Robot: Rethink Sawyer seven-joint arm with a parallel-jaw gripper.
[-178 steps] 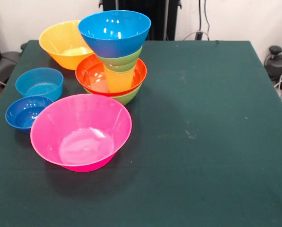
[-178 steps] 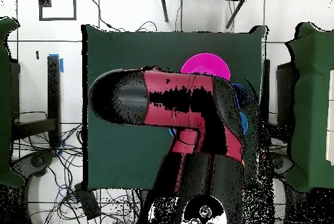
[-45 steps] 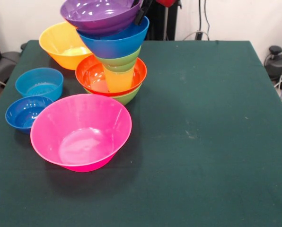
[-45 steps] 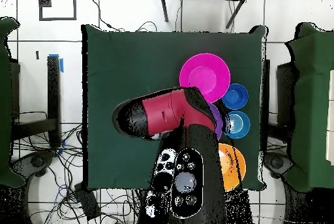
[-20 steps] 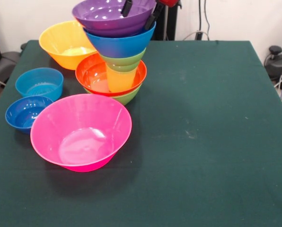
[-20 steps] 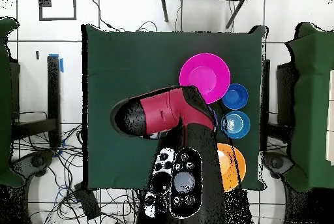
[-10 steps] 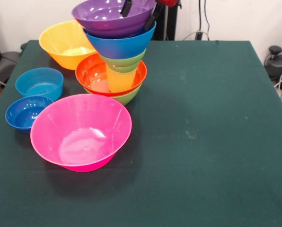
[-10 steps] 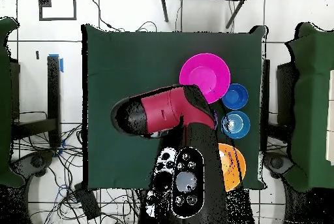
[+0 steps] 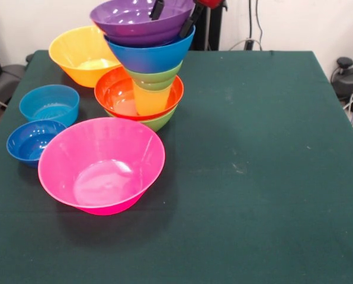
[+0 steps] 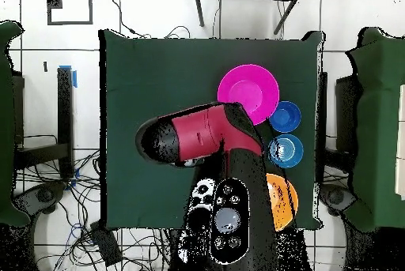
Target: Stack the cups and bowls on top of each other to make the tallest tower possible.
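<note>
The tower stands left of the table's centre in the front view: a medium green bowl (image 9: 160,122), a red-orange bowl (image 9: 112,93), the yellow cup (image 9: 149,100), a small green bowl (image 9: 153,77), a blue bowl (image 9: 150,57) and a purple bowl (image 9: 135,21) on top. My gripper (image 9: 175,15) is open at the purple bowl's right rim. One of its fingers (image 9: 157,9) is inside the bowl and the other is outside. In the overhead view the red arm (image 10: 204,133) hides the tower.
A large pink bowl (image 9: 100,164) sits in front of the tower and a large orange bowl (image 9: 80,55) behind it on the left. A light-blue bowl (image 9: 49,104) and a dark-blue bowl (image 9: 31,141) lie near the left edge of the green-clothed table (image 9: 253,148).
The purple bowl came in on the gripper, shifted right and now rests in the blue bowl. The fingers have spread apart at its rim. Over the last second nothing has visibly moved.
</note>
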